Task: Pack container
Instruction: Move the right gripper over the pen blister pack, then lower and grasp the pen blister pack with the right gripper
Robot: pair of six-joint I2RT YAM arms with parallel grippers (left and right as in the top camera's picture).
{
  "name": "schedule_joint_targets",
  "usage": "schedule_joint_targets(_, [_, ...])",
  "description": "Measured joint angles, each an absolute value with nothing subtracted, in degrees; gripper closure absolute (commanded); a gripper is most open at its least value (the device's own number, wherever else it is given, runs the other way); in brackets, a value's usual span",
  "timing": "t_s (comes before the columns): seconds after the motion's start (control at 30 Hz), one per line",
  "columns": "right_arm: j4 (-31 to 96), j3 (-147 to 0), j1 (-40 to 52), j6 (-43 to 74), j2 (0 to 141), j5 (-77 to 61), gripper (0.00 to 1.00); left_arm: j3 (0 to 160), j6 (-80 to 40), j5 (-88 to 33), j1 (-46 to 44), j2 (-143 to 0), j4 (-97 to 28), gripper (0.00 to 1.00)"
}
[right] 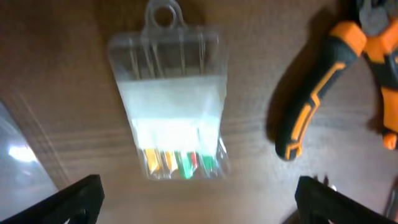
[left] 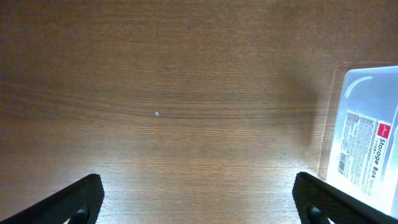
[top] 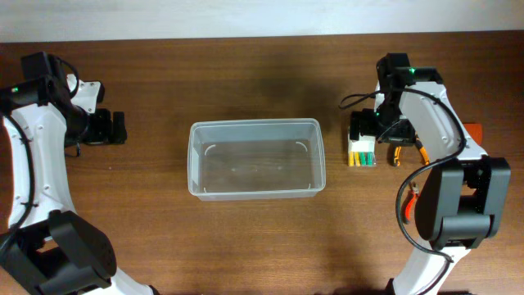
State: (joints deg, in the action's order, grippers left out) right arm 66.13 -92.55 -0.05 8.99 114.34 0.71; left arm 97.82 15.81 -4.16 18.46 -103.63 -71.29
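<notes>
I saw the clear, colourless plastic rectangular tub (top: 255, 160) sitting upright in the middle of the brown wooden surface (top: 246, 246), between the two arms and apart from both. My left gripper (left: 199, 196) hung over bare wood with its fingers spread wide, and the tub's labelled corner showed at the right edge of its view. My right gripper (right: 199, 193), also spread wide and holding nothing, hovered above a small clear plastic case of coloured bits (right: 174, 118). Black-and-orange-handled pliers (right: 314, 99) lay just beside that case.
</notes>
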Motion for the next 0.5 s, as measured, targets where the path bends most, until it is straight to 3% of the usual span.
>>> schedule_joint_targets(0.5, [61.04,-92.44,1.74,8.64,115.09,0.51,0.01,97.82,15.4,-4.19,18.46,-103.63,-71.09,0.01])
